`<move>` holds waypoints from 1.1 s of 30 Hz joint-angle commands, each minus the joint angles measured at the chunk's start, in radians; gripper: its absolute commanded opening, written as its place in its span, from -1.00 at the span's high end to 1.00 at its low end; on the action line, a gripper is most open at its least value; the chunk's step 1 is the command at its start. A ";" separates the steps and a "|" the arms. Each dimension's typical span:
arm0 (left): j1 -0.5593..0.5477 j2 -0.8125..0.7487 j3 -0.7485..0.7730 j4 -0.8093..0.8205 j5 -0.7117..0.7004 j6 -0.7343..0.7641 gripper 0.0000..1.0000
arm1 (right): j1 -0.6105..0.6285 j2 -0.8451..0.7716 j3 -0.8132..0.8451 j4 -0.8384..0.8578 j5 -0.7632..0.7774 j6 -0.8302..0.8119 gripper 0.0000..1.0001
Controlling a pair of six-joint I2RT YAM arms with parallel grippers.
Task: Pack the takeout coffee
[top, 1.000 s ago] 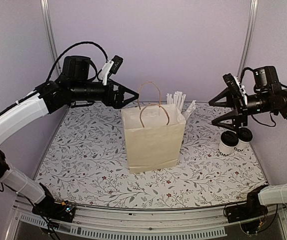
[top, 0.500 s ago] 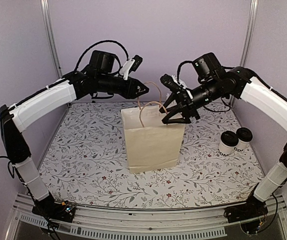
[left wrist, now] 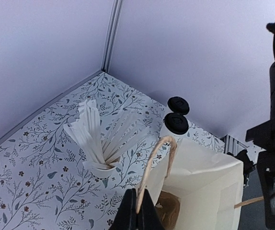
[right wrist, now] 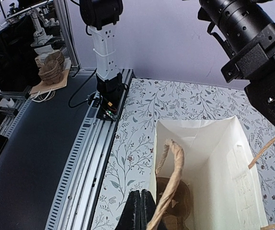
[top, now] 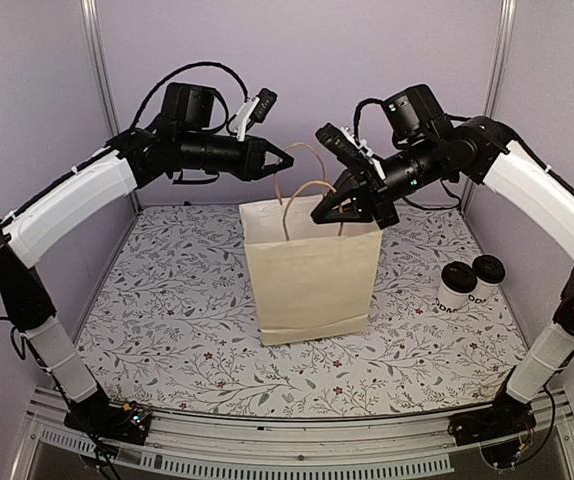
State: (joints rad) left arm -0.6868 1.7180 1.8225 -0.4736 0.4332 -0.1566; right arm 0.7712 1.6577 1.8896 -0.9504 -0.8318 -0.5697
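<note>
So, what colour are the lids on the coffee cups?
Black; the lids show best in the left wrist view.

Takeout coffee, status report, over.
Left gripper shut on one twisted-paper handle of cream paper bag; right gripper shut on the other handle. White paper coffee cup with black lid unpacked on floral table. Bag mouth open.

The takeout coffee (top: 456, 288), white, black-lidded, stands upright just beside a 2nd cup (top: 488, 270).

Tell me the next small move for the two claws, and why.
Probably draw the left claw and right claw slightly apart. Each is shut on a handle of the paper bag, their tips are close together over its mouth, and the takeout coffee stands outside it.
</note>
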 commanded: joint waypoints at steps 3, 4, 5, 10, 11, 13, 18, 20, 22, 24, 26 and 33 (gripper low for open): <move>-0.016 -0.109 0.026 -0.009 0.027 -0.060 1.00 | 0.033 -0.040 0.099 -0.070 -0.113 -0.052 1.00; -0.020 -0.116 0.019 -0.010 0.022 -0.060 1.00 | 0.035 -0.037 0.106 -0.075 -0.113 -0.055 1.00; -0.021 -0.121 0.015 -0.012 0.019 -0.062 1.00 | 0.036 -0.034 0.109 -0.076 -0.114 -0.056 1.00; -0.025 -0.132 -0.025 -0.019 0.012 -0.059 1.00 | 0.039 -0.035 0.101 -0.075 -0.100 -0.055 1.00; -0.025 -0.132 -0.035 -0.018 0.011 -0.057 1.00 | 0.039 -0.035 0.094 -0.073 -0.091 -0.055 1.00; -0.025 -0.133 -0.058 -0.015 0.005 -0.054 1.00 | 0.040 -0.034 0.071 -0.065 -0.064 -0.056 1.00; -0.015 -0.122 -0.106 -0.026 -0.088 -0.054 -0.03 | 0.037 -0.004 0.045 -0.068 0.001 -0.057 0.05; -0.014 -0.122 -0.095 -0.046 -0.131 -0.035 -0.82 | 0.034 0.003 0.064 -0.092 0.037 -0.065 -0.44; -0.017 -0.139 -0.070 -0.055 -0.137 -0.016 -0.99 | 0.006 -0.027 0.069 -0.122 0.053 -0.092 -0.78; -0.016 -0.171 -0.071 -0.047 -0.140 0.003 -0.99 | -0.055 -0.086 0.037 -0.111 0.053 -0.112 -0.97; -0.017 -0.217 -0.107 -0.020 -0.163 0.032 -0.99 | -0.154 -0.174 -0.012 -0.086 0.024 -0.106 -0.98; 0.036 -0.415 -0.491 0.296 -0.368 0.166 -0.99 | -0.528 -0.457 -0.303 -0.046 0.136 -0.146 -0.98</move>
State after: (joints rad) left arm -0.6941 1.3689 1.4830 -0.3782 0.1951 -0.0837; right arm 0.3470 1.3434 1.7203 -0.9970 -0.7918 -0.6731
